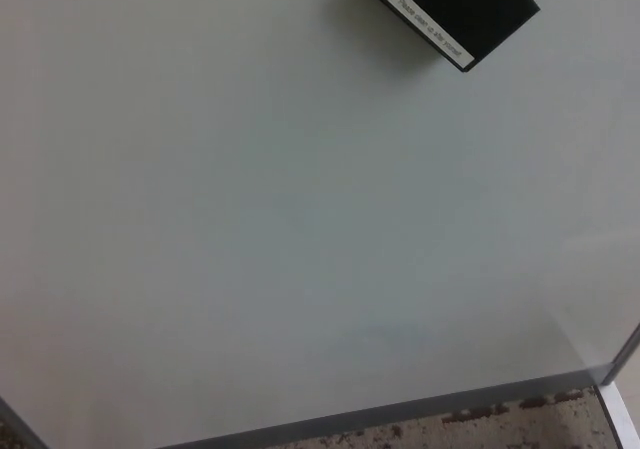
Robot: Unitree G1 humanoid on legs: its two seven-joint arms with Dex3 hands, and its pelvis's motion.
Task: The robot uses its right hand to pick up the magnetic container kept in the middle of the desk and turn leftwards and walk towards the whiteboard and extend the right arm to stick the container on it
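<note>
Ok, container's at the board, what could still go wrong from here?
The black container sits at the top edge of the head view, partly cut off, so its seating on the whiteboard can't be confirmed. Neither hand shows, so a slip or drop towards the carpet might go unseen.

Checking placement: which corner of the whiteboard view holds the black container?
The top right corner: the black container, with a white label, sits there on the whiteboard; other corners show none.

The whiteboard (280,219) surface is wide and bare, giving free room across almost the whole view. Only the black magnetic container (455,9), touching the board at the top right, stands in the way. The grey frame (400,414) borders the bottom edge.
</note>
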